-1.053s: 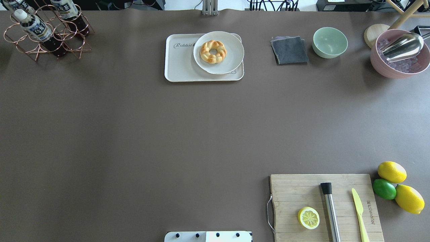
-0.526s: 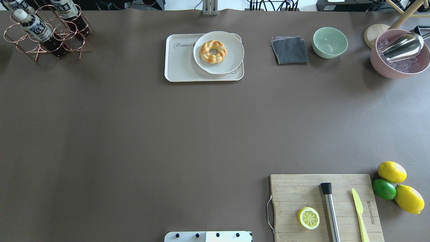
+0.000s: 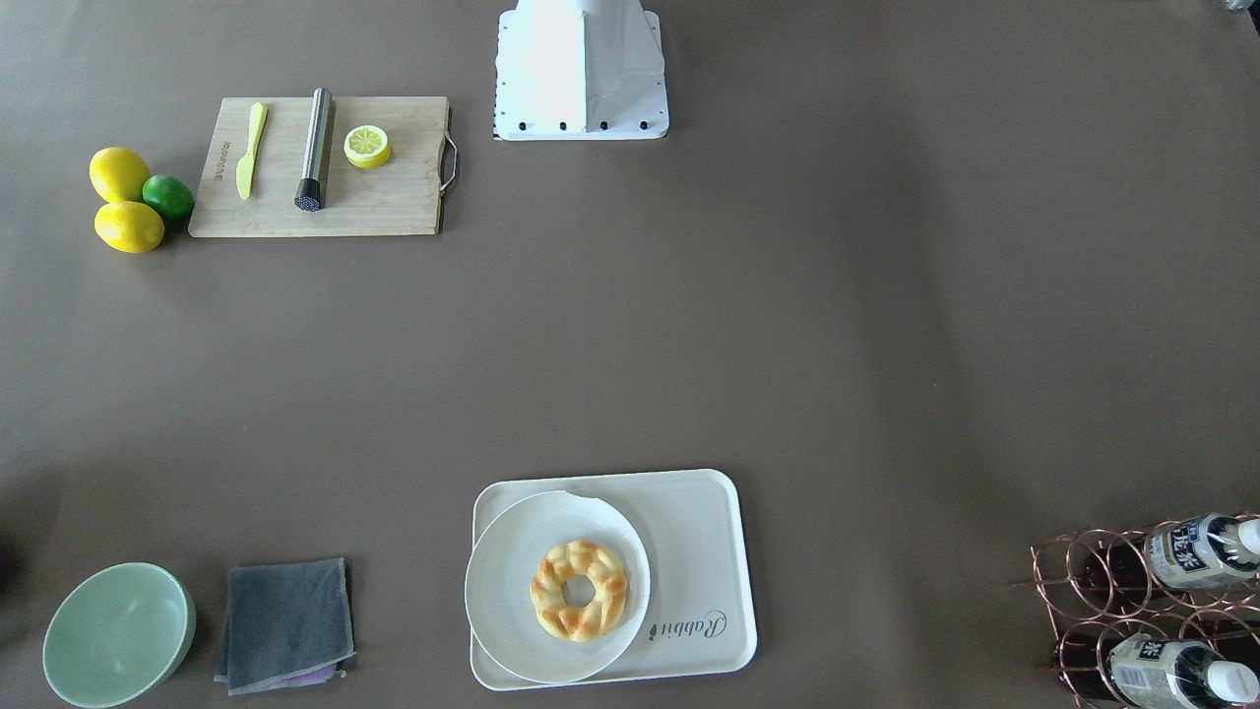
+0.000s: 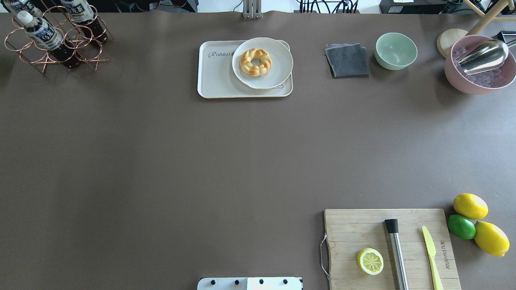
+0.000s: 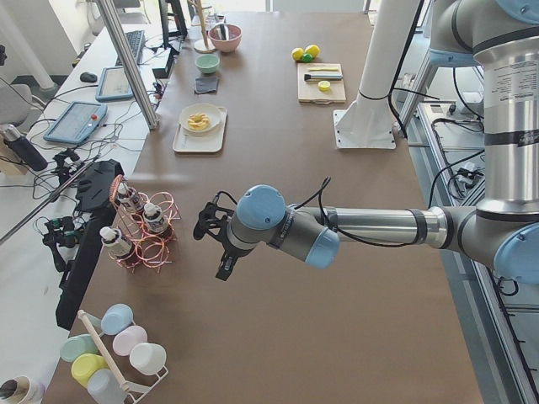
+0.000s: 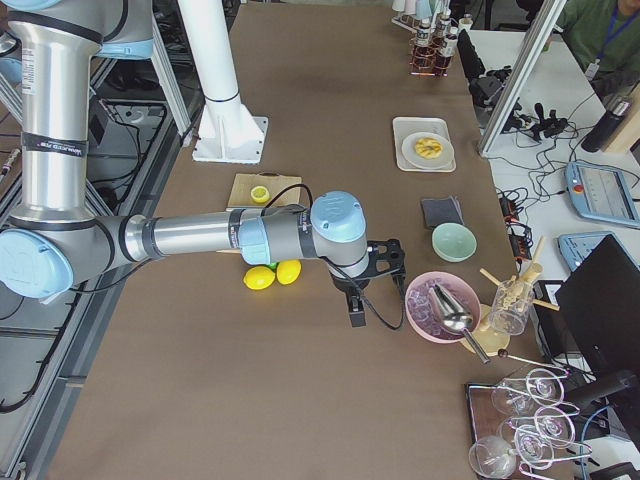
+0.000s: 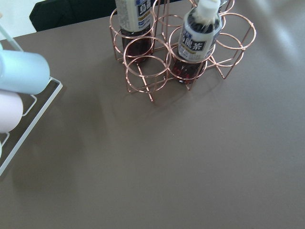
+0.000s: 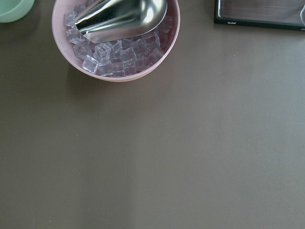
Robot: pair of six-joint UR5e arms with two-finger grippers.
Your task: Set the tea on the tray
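Note:
The tea bottle (image 4: 40,32), dark liquid with a white cap, stands in a copper wire rack (image 4: 84,56) at the far left corner, beside a look-alike bottle (image 4: 80,16). The left wrist view shows two such bottles (image 7: 198,40) in the rack, and I cannot tell which is which. The cream tray (image 4: 215,76) with "Rabbit" lettering lies far centre and holds a white plate (image 4: 278,60) with a braided doughnut. My left gripper (image 5: 221,244) hovers near the rack and my right gripper (image 6: 375,280) near the ice bowl. I cannot tell whether either is open or shut.
A grey cloth (image 4: 347,60), a green bowl (image 4: 396,50) and a pink bowl of ice with a metal scoop (image 4: 479,64) stand at the far right. A cutting board (image 4: 346,229) with a lemon half, muddler and knife lies near right, with lemons and a lime (image 4: 461,226) beside it. Cups (image 7: 21,71) hang left of the rack.

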